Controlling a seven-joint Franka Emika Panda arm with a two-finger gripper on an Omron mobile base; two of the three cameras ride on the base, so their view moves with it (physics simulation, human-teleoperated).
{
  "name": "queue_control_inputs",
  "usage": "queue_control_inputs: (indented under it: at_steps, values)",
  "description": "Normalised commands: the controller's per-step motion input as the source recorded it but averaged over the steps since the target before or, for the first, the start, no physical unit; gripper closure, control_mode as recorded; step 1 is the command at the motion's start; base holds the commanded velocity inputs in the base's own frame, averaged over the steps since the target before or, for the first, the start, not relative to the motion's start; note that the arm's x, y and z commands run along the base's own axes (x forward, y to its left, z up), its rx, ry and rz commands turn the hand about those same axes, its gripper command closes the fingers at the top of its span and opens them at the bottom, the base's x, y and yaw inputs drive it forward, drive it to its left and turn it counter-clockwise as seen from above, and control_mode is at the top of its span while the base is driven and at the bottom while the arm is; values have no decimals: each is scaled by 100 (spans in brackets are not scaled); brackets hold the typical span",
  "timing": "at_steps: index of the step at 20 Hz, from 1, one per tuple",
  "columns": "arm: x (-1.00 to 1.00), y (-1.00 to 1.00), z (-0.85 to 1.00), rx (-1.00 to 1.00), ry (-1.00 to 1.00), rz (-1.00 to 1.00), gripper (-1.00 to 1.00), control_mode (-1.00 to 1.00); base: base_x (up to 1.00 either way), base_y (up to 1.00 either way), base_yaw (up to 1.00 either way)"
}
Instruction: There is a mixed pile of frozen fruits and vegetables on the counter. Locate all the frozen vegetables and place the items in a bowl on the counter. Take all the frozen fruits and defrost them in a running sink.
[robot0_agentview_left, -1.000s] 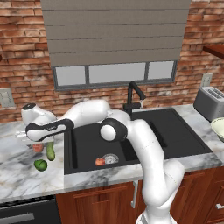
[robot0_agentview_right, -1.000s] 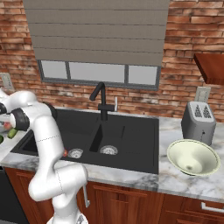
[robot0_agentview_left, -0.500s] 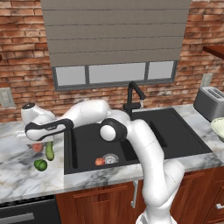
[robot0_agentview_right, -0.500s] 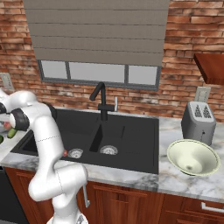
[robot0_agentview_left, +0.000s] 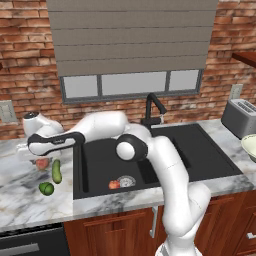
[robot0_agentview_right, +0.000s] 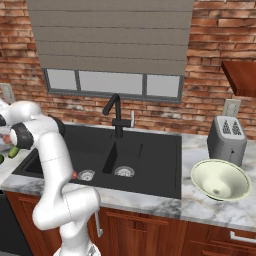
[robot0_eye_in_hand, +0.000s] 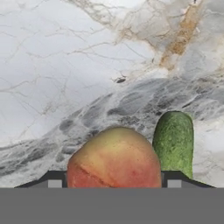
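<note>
Comparing with half a second ago, you'll find almost nothing has moved: the arm still hangs over the pile at 9 o'clock of the sink (robot0_agentview_left: 200, 150), but the lift has just begun. One peach (robot0_agentview_left: 114, 184) already lies by the left drain. The second peach (robot0_eye_in_hand: 114, 157) is just above the counter (robot0_eye_in_hand: 65, 65), right between the tips of the gripper (robot0_eye_in_hand: 114, 183), which are spread to its width and hold it. The cucumber (robot0_eye_in_hand: 173, 142) lies just beside it at 2 o'clock. The round green item (robot0_agentview_left: 46, 188) and the bowl (robot0_agentview_right: 235, 177) wait untouched.
</note>
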Motion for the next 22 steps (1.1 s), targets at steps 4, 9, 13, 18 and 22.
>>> queue_control_inputs:
  at_steps: [4,9,13,18,22]
  values:
    - [0,-28,19,1,0,0,100,-100,0,0,0]
    - [-3,-43,26,1,-3,0,100,-100,0,0,0]
    - [-8,-61,26,3,-5,0,100,-100,0,0,0]
    - [-10,-57,17,1,-5,-1,100,-100,0,0,0]
    - [-13,-59,10,0,-5,-3,100,-100,0,0,0]
